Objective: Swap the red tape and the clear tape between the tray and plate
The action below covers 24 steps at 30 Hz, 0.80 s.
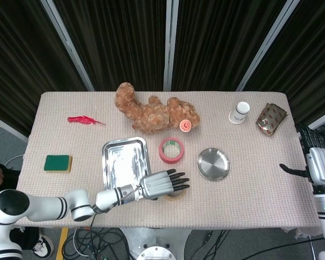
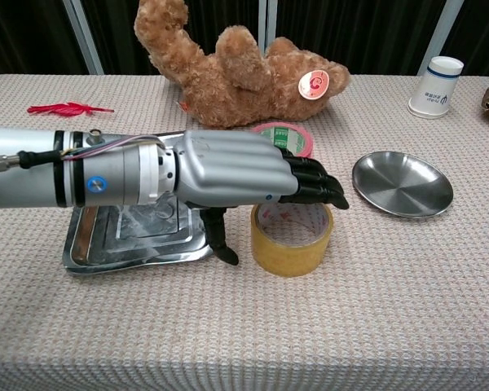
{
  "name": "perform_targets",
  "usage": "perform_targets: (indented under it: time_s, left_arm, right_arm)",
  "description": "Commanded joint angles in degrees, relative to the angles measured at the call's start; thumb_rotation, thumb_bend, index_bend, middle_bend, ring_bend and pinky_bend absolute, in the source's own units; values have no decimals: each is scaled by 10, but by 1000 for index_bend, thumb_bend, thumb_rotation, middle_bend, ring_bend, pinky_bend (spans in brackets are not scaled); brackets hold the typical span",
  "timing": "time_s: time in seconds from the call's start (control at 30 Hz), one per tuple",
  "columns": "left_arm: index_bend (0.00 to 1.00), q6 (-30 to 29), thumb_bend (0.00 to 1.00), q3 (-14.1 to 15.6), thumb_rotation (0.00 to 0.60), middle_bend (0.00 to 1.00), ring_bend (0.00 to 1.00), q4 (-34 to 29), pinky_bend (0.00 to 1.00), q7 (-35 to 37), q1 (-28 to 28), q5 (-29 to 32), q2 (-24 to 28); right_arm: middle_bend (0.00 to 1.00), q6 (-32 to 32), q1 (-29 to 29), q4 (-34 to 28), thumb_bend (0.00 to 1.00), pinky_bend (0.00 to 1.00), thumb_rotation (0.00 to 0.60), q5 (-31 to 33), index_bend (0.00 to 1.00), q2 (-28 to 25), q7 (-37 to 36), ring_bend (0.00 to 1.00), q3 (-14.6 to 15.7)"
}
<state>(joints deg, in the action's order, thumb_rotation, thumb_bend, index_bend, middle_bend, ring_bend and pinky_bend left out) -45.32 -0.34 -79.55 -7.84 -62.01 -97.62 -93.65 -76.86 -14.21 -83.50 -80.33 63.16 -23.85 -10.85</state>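
Left hand (image 2: pixel 244 171) stretched out flat over the clear tape (image 2: pixel 292 240), palm down, fingers straight and slightly apart, thumb hanging down beside the tray (image 2: pixel 90 244). Not holding anything, nothing between the fingers. Forearm running in low from the table's near left corner.

Clear tape sitting on the table (image 1: pixel 249 162) near the front edge, between tray and plate (image 1: pixel 213 163), mostly hidden under the fingers from above. Red tape (image 1: pixel 171 149) just behind it, toward the teddy bear (image 1: pixel 151 112), on the cloth, not in tray or plate. Both of those bare inside.

Head view only: right hand (image 1: pixel 299 171) hanging off the table's right edge, well away from everything, too small to tell how the fingers lie. Also a green sponge (image 1: pixel 57 162) by the left edge, a red feather (image 1: pixel 82 119) and a paper cup (image 1: pixel 239 112) toward the back.

Chest view only: thumb pointing down, daylight between palm and tape roll.
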Motion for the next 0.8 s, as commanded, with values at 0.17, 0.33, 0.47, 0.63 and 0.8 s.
perform_targets:
  time_s: [0.17, 0.33, 0.47, 0.63, 0.8]
  left_arm:
    - [28, 11, 60, 0, 600, 39, 5, 14, 189, 7, -17, -5, -10]
    - [41, 20, 65, -1, 600, 51, 6, 13, 193, 0, -26, -4, -14]
    - [82, 35, 100, -3, 600, 74, 9, 17, 194, -9, -32, 7, -20]
    - [116, 48, 196, -6, 600, 105, 35, 21, 210, -14, -35, 22, -23]
    - [132, 50, 277, -8, 600, 124, 74, 15, 253, -18, -34, 32, -17]
  right_arm:
    - [0, 9, -4, 2, 0, 0, 600, 5, 0, 1, -1, 0, -2]
    - [0, 14, -6, 6, 0, 0, 600, 8, 0, 2, -4, 0, -2]
    - [0, 16, -6, 8, 0, 0, 600, 8, 0, 2, -7, 0, -2]
    - [0, 15, -5, 14, 0, 0, 600, 8, 0, 4, -12, 0, -1]
    - [0, 16, -5, 17, 0, 0, 600, 9, 0, 5, -15, 0, -1]
